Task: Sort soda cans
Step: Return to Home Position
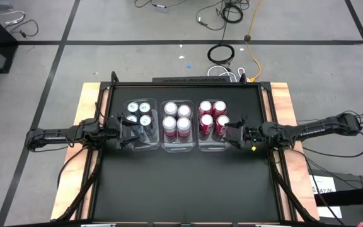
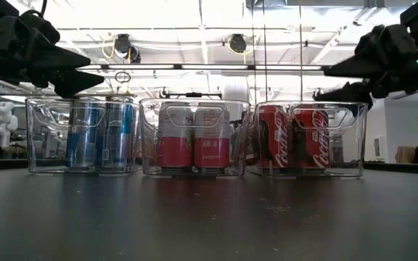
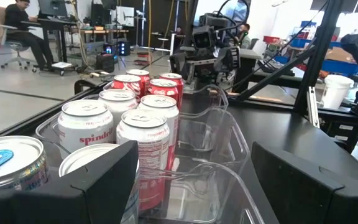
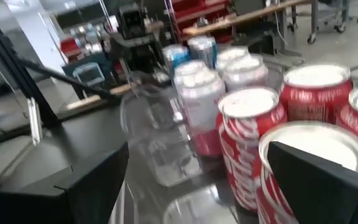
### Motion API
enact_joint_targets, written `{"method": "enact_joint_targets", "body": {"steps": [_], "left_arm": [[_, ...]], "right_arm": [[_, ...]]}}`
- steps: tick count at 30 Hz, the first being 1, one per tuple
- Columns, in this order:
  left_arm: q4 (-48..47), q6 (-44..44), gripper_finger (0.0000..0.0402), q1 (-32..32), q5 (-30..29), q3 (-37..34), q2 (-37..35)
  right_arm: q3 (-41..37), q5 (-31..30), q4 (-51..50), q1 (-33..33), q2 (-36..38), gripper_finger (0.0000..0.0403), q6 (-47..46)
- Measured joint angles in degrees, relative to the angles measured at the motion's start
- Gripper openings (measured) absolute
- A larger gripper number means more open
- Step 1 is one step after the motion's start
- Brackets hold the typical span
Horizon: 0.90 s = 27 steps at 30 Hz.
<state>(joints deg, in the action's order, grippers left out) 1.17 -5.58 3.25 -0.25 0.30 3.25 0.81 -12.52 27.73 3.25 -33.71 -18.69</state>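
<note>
Three clear bins stand side by side mid-table. The left bin holds teal-blue cans. The middle bin holds pink-and-white cans. Dark red cans fill the right bin. All cans stand upright on the bin floors. My left gripper hovers open above the near part of the left bin. My right gripper hovers open over the near right corner of the right bin. Neither holds anything.
The black tabletop stretches wide between the bins and the near edge. Wooden strips flank the mat on both sides. Cables lie on the floor beyond the far edge. People sit at desks in the room behind.
</note>
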Motion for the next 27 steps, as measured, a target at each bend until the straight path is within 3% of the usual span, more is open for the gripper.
{"method": "enact_joint_targets", "body": {"steps": [7, 11, 23, 27], "left_arm": [[-0.02, 0.0, 0.0325, 0.0, 0.0, -0.04, 0.01], [-0.02, 0.0, 0.0325, 0.0, 0.0, -0.04, 0.02], [0.0, 0.02, 0.0325, 0.0, 0.0, -0.04, 0.02], [-0.01, 0.03, 0.0325, 0.0, 0.0, -0.04, 0.02]], "right_arm": [[-0.04, -1.38, -8.26, 2.4, 1.08, 0.0377, -4.27], [-0.08, -5.46, -8.5, 3.77, 4.28, 0.0377, -2.56], [-0.01, -6.96, -22.15, 5.62, 26.28, 0.0377, 3.26], [0.03, -4.49, -23.86, 5.62, 33.56, 0.0377, 6.8]]}}
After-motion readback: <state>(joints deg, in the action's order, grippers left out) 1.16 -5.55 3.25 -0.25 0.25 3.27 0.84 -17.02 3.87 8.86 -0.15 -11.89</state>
